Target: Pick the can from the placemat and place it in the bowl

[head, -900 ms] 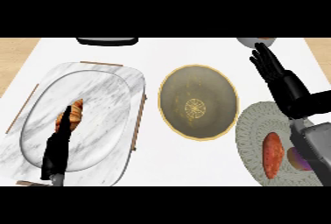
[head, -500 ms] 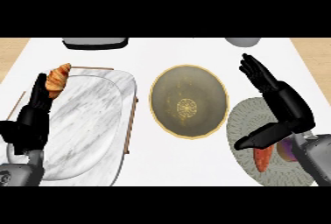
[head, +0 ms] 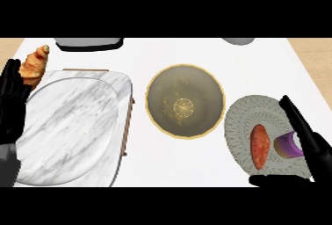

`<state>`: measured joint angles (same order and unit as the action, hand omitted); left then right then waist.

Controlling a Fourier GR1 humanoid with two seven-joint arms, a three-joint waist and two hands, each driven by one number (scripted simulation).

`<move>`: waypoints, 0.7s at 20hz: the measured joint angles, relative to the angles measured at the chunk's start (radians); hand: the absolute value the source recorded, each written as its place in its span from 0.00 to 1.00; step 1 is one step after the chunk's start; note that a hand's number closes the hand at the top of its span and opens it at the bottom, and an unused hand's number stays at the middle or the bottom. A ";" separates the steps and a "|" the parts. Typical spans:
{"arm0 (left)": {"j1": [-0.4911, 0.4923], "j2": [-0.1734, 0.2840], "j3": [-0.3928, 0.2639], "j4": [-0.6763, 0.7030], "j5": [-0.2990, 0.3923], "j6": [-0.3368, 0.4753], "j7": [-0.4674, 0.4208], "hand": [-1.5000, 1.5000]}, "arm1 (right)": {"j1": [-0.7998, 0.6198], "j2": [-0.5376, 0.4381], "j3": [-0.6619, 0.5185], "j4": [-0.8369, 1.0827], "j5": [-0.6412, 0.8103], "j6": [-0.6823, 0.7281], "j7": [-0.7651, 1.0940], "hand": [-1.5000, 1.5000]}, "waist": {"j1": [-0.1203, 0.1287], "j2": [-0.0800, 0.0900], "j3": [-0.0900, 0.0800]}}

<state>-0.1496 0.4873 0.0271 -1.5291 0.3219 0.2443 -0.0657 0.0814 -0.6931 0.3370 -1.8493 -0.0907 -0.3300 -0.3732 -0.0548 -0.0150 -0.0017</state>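
1. Standing upright on the round grey placemat (head: pixel 243 115), the purple can (head: pixel 288 145) rests beside a sweet potato (head: pixel 259 145).
2. Right hand (head: pixel 310 143) flanks the can, fingers straight, thumb spread.
3. Gold-rimmed bowl (head: pixel 185 102) sits left of the placemat.
4. Left hand (head: pixel 12 102) holds the croissant at the left edge.

One can (head: pixel 289 146), one bowl (head: pixel 185 101), one croissant (head: pixel 34 63)

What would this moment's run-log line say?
right hand: open beside can | can: on placemat | bowl: empty | left hand: holding croissant
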 measured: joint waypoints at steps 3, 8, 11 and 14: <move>0.000 0.008 0.020 0.014 0.014 -0.020 -0.007 0.50 | 0.086 -0.113 -0.055 -0.115 0.059 -0.027 0.077 0.00 | -0.003 0.001 -0.002; -0.008 0.001 0.024 0.020 0.012 -0.023 -0.007 0.50 | 0.215 -0.305 -0.207 -0.258 0.069 -0.002 0.259 0.00 | -0.007 0.003 -0.002; -0.002 0.018 0.042 0.017 0.026 -0.044 -0.004 0.50 | 0.276 -0.426 -0.273 -0.308 0.077 0.063 0.377 0.00 | -0.004 0.003 -0.004; -0.004 0.010 0.036 0.010 0.018 -0.038 -0.001 0.50 | 0.331 -0.536 -0.330 -0.345 0.063 0.157 0.462 0.00 | -0.003 0.003 -0.003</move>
<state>-0.1534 0.4974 0.0632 -1.5195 0.3400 0.2063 -0.0662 0.4125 -1.2288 0.0072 -2.1946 -0.0282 -0.1728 0.0888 -0.0578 -0.0118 -0.0047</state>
